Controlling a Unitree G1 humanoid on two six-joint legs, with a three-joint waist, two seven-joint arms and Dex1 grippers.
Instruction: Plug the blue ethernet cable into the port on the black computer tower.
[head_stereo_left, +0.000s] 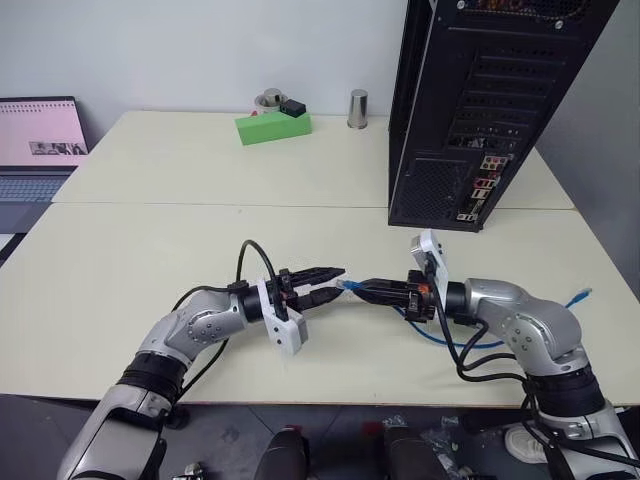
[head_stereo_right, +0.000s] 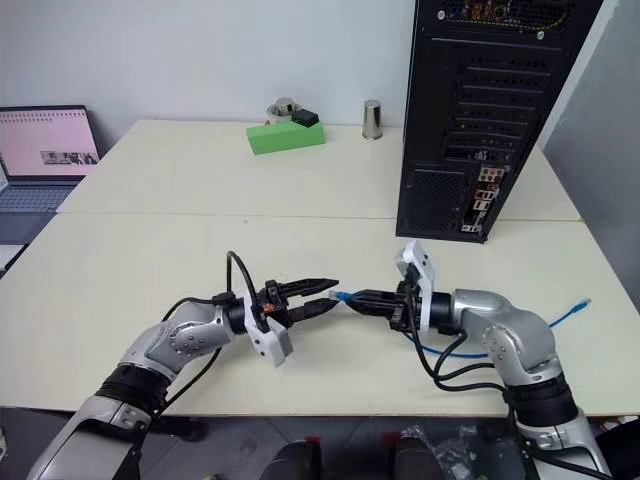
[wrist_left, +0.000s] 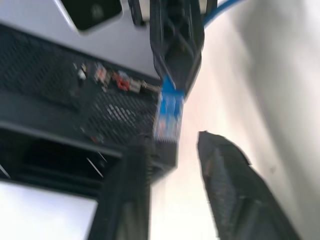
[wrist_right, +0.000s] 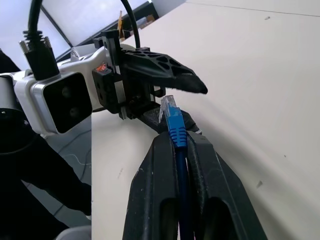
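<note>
Near edge, centre of table (head_stereo_left: 150, 230): L gripper (head_stereo_left: 332, 282) & R gripper (head_stereo_left: 362, 290) tip to tip, both roughly level. R gripper fingers together, clamped on blue ethernet cable (wrist_right: 176, 131) just behind plug; plug sticks out past tips, sits between L gripper's fingers. L fingers apart, not gripping plug. Rest of cable loops on table under R arm, far end off R side. Mid-far, R: black computer tower (head_stereo_left: 480, 100) upright, rear ports facing robot. Far: green box (head_stereo_left: 273, 126), metal cup (head_stereo_left: 358, 108). Far L: laptop (head_stereo_left: 38, 140).
</note>
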